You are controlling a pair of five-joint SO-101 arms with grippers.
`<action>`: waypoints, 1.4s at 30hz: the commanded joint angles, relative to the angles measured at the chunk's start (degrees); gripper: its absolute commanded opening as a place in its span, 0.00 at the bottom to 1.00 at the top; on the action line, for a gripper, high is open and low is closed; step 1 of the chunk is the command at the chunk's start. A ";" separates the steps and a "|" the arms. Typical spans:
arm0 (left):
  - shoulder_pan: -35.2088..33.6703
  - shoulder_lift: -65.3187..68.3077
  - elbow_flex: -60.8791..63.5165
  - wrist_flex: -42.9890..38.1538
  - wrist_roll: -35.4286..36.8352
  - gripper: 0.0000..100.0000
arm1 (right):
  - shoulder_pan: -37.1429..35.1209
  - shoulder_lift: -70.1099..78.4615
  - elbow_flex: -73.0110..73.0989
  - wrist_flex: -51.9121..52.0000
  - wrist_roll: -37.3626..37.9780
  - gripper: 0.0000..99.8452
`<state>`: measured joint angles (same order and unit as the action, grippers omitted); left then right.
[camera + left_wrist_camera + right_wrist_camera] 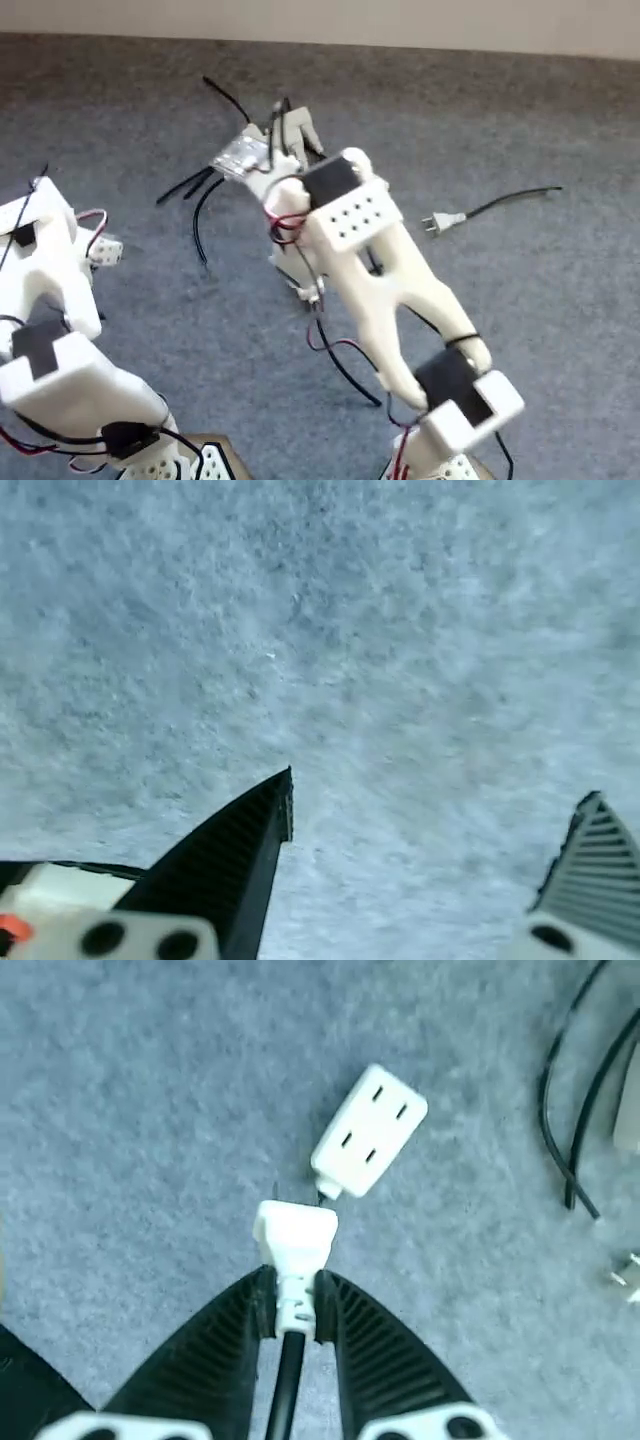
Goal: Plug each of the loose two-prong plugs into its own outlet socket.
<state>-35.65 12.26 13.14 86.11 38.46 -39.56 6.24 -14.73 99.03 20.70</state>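
Observation:
My right gripper is shut on the cord end of a white two-prong plug, well above the grey carpet. Its prongs point at the narrow end of a white outlet block lying flat, and whether they touch it I cannot tell. In the high view the right arm stretches to the far middle, its gripper on the near side of a tangle of cords. Another white plug with a black cord lies loose to the right. My left gripper hangs open over bare carpet, at the left side.
Black cords run beside the outlet block, and the tip of another plug lies near them. More black cords and a whitish block lie left of the right gripper. The left arm stands at the left edge.

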 commanded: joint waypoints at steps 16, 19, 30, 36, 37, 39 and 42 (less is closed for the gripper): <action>-0.31 21.58 -13.41 2.46 -11.60 0.41 | 5.14 15.69 -16.57 1.98 0.26 0.01; -0.31 22.20 -13.93 2.64 -11.60 0.41 | 5.93 16.92 -16.57 1.98 1.14 0.01; -0.31 22.20 -13.93 2.55 -11.60 0.41 | 5.67 17.19 -16.66 -0.31 1.32 0.01; -0.31 22.20 -13.93 2.55 -11.60 0.41 | 5.76 17.36 -16.04 -3.03 1.14 0.01; -0.31 22.20 -13.93 2.55 -11.60 0.41 | 5.76 17.45 -16.04 -3.12 1.14 0.01; -0.31 22.20 -13.93 2.55 -11.60 0.41 | 5.76 18.59 -16.57 -3.03 1.14 0.01; -0.31 22.20 -13.93 2.55 -11.60 0.41 | 5.76 21.58 -16.66 -3.47 1.23 0.01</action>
<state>-35.82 34.07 0.31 88.84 26.95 -34.46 27.60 -29.05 96.66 21.49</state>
